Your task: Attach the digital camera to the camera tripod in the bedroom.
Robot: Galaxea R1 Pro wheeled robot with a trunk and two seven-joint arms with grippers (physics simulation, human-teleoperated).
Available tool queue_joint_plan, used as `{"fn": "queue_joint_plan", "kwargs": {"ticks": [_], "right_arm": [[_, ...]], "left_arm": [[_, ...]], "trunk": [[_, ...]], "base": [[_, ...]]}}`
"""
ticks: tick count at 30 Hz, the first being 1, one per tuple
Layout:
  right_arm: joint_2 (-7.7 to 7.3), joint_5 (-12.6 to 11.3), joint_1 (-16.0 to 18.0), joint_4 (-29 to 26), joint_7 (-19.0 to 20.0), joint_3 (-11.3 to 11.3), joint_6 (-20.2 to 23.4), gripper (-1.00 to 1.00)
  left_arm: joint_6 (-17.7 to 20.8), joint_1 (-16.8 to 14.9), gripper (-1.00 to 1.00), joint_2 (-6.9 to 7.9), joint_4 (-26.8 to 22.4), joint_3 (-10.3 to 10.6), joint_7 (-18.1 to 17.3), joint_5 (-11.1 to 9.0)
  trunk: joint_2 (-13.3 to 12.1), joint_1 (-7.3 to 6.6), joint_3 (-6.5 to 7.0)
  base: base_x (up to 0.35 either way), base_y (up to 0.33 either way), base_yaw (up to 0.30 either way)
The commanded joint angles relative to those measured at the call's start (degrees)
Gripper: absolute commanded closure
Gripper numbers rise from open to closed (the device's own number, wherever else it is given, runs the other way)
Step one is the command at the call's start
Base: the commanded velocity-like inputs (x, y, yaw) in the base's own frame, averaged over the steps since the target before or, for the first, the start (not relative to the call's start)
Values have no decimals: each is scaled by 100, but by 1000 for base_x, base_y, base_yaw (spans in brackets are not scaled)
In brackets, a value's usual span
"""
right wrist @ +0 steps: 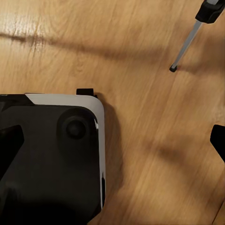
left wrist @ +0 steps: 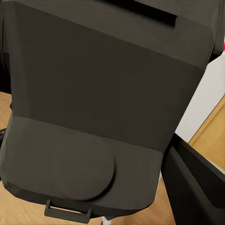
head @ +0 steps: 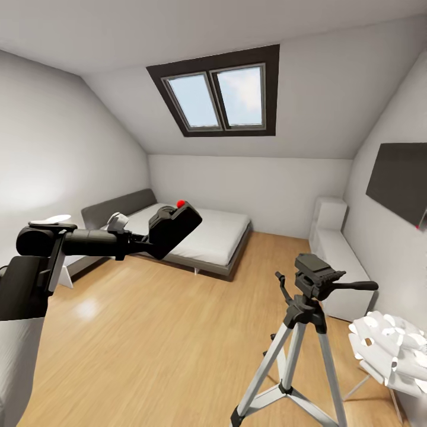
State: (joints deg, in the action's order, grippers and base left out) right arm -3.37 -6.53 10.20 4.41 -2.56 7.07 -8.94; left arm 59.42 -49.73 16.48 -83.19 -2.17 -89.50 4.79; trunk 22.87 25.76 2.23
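Our left gripper [head: 145, 239] is closed on the digital camera [head: 174, 228], which we hold raised in the air ahead of the left arm, tilted, with its red button [head: 180, 203] uppermost. In the left wrist view the digital camera's black body [left wrist: 103, 108] sits directly in front of the lens, with one dark finger [left wrist: 194, 180] beside it. From the head view the camera appears in front of the grey-framed bed [head: 204, 237], which stands against the far wall under the dark-framed skylight [head: 220, 95].

The camera tripod [head: 305, 332] stands on the light wood floor [head: 166, 332], well apart from the held camera and on our right side. Its black head [head: 317, 276] is bare, with the pan handle [head: 356, 286] pointing right. A white perforated lamp [head: 391, 350] stands just beside it, near the right wall.

We cannot tell the state of the right gripper. The right wrist view shows the robot's base [right wrist: 51, 159], the floor, and one silver tripod leg [right wrist: 186, 47] ending in a black foot.
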Motion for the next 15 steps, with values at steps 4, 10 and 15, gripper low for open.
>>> {"fn": "queue_joint_plan", "kwargs": {"ticks": [4, 10, 15], "right_arm": [[3, -59, 8, 25, 2, 49, -42, -100], [3, -59, 8, 25, 2, 49, -43, -100], [3, -59, 8, 25, 2, 49, -43, -100]], "left_arm": [[58, -2, 100, 3, -4, -6, -50, 48], [58, -2, 100, 4, -4, -8, -50, 48], [58, -2, 100, 4, -4, -8, -50, 48]], "trunk": [[5, 2, -2], [5, 2, -2], [5, 2, -2]], "base": [[0, -4, 0], [-41, -116, 0], [-94, -248, 0]]}}
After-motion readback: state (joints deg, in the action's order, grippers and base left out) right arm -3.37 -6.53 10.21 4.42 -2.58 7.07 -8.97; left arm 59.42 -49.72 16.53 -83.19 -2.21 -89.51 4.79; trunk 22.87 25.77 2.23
